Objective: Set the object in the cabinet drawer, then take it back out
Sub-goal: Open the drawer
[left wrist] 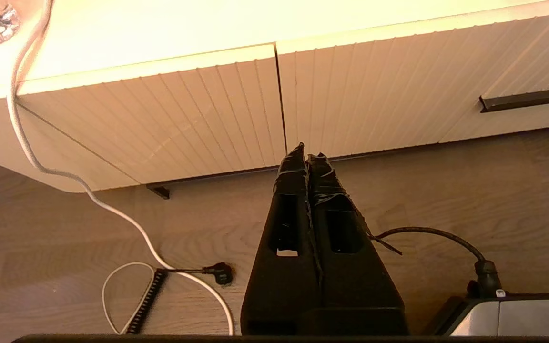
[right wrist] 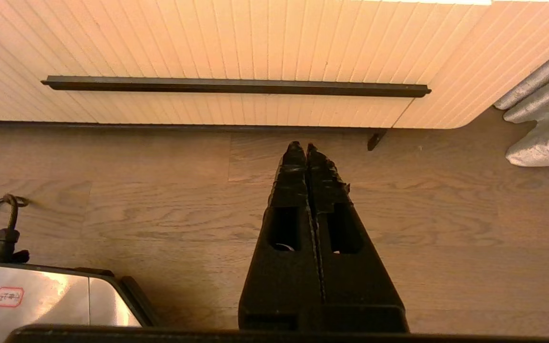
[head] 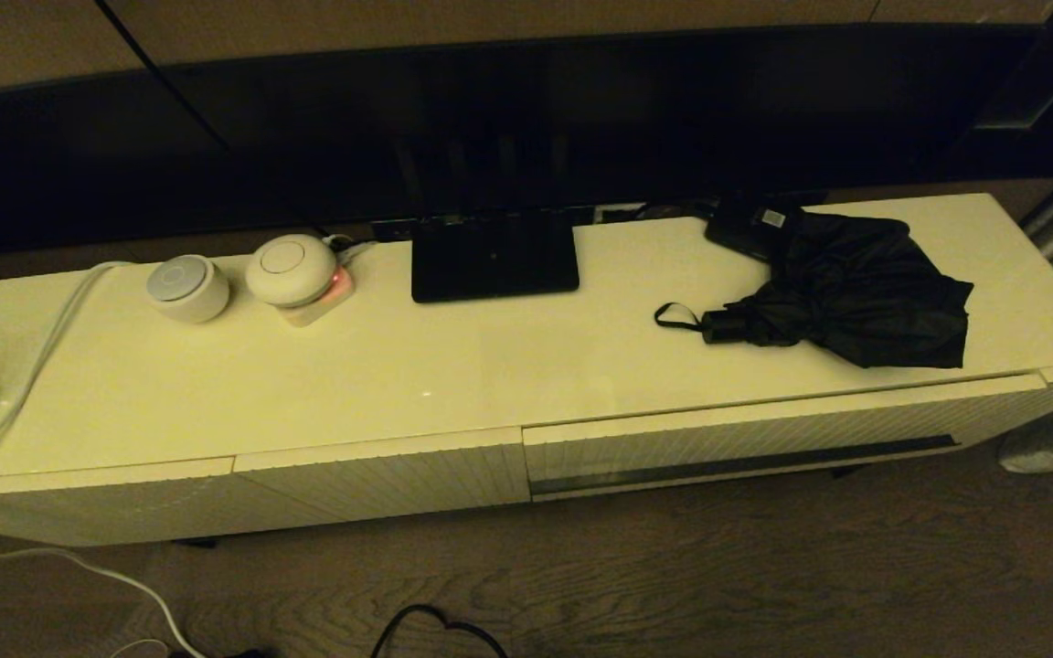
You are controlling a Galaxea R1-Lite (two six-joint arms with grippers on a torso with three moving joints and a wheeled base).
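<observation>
The floor [right wrist: 446, 214] before the shut cabinet drawer [head: 764, 439] lies open; a black box [head: 750, 228] crowds the umbrella [head: 856, 292] from behind.

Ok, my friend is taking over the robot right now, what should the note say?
Left claw: shut, empty, low over the floor before the cabinet.
Right claw: shut, empty, over the floor below the dark handle strip.
Black baggy folding umbrella: lying on the cabinet top, right side.
Wide ribbed cream drawer: closed.
Done: nothing.
Left: open drawer, put umbrella in, take it out.
</observation>
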